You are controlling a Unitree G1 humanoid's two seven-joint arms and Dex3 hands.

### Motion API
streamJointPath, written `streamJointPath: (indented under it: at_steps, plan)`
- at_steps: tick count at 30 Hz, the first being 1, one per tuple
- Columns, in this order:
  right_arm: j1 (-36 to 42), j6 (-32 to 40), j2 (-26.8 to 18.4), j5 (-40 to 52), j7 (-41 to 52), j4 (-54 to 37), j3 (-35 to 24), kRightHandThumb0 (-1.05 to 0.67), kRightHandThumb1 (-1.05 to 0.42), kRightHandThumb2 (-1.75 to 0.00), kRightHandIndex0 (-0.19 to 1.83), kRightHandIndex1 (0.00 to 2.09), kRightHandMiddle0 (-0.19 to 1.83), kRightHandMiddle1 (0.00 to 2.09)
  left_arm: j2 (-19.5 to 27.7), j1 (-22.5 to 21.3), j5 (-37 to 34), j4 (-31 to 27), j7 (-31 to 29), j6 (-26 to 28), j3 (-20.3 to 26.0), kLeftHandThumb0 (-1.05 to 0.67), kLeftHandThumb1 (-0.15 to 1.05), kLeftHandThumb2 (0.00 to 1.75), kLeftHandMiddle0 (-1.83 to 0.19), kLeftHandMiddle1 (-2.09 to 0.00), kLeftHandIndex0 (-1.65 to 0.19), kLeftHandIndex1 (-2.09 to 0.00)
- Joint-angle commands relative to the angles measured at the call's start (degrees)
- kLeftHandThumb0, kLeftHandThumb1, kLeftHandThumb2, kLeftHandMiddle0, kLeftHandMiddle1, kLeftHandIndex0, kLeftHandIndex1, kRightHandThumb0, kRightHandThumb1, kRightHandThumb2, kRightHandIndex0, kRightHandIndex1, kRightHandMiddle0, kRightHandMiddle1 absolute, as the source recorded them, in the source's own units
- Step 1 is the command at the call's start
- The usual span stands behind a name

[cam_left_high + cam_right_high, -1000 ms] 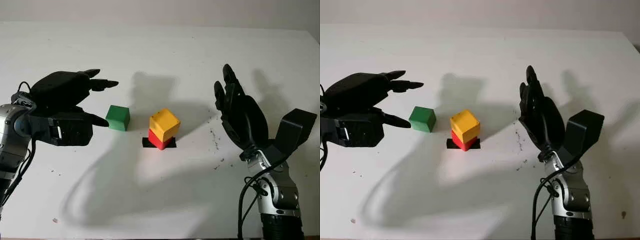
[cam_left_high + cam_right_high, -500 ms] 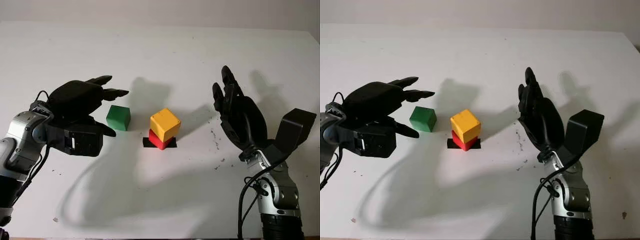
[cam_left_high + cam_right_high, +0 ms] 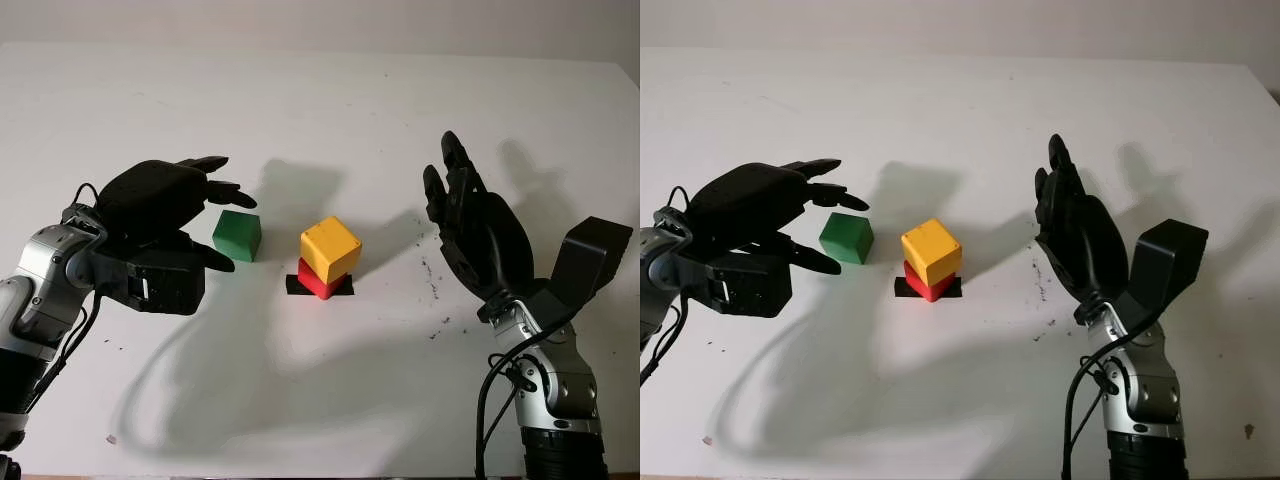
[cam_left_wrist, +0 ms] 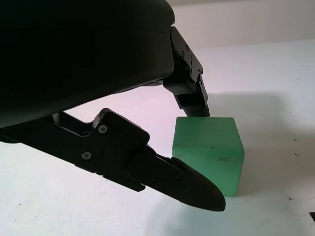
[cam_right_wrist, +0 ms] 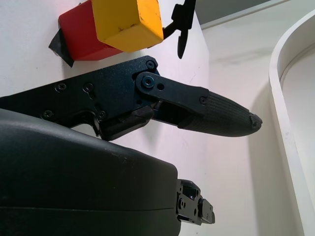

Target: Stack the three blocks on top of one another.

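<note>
On the white table [image 3: 330, 400], the black right hand [image 3: 478, 228] points level, palm toward the blocks, holding nothing, well right of them. The black left hand [image 3: 165, 205] reaches palm-down just left of the green cube-shaped block [image 3: 237, 235], its fingers [image 4: 192, 96] either side without gripping; contact is unclear. The yellow cube-shaped block [image 3: 330, 248] sits corner-forward on the red cube-shaped block [image 3: 318, 282], mostly hiding it. A black tape patch [image 3: 296, 285] lies under the red one.

White table [image 3: 330, 110] bears black tape patch [image 3: 341, 288].
</note>
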Motion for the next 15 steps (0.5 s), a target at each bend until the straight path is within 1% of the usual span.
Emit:
streamJointPath:
  at_steps: [1, 4, 7, 10, 13, 15]
  plan:
    - [0.60, -0.84, -0.08, 0.37, -0.08, -0.62, -0.29, -0.78, -1.05, -0.72, -0.19, 0.00, -0.19, 0.00, -0.30, -0.29, 0.05, 0.29, 0.93, -0.48, 0.15, -0.63, 0.99, 0.07, -0.27, -0.07, -0.36, -1.03]
    - [0.42, -0.41, -0.10, 0.41, -0.21, -0.72, -0.24, -0.77, -1.05, -0.71, -0.19, 0.00, -0.19, 0.00, -0.42, -0.10, -0.66, 0.55, 1.58, -0.90, 0.45, -0.53, 1.02, 0.06, -0.32, -0.07, -0.37, -1.15]
    - [0.32, 0.08, -0.15, 0.55, -0.31, -0.83, -0.23, -0.77, -1.05, -0.70, -0.19, 0.00, -0.19, 0.00, -0.18, -0.07, -0.45, 1.05, 2.55, -1.73, 0.39, -0.49, 1.02, 0.06, -0.35, -0.07, -0.36, -1.21]
    - [0.34, 0.07, -0.24, 0.71, -0.22, -0.88, -0.31, -0.76, -1.05, -0.68, -0.19, 0.00, -0.19, 0.00, -0.06, -0.15, 0.25, 1.38, 3.19, -1.85, 0.17, -0.51, 1.02, 0.05, -0.35, -0.07, -0.31, -1.19]
    - [0.33, -0.10, -0.46, 0.82, 0.06, -0.78, -0.38, -0.76, -1.05, -0.68, -0.19, 0.00, -0.19, 0.00, -0.12, -0.39, 0.81, 1.72, 3.27, -1.82, -0.17, -0.53, 1.01, 0.05, -0.34, -0.06, -0.33, -1.11]
    - [0.28, -0.38, -0.60, 1.16, 0.61, -0.51, -0.52, -0.75, -1.05, -0.68, -0.19, 0.00, -0.19, 0.00, -0.08, -0.66, 1.37, 2.36, 4.06, -2.84, -0.50, -0.54, 1.01, 0.05, -0.34, -0.05, -0.35, -1.10]
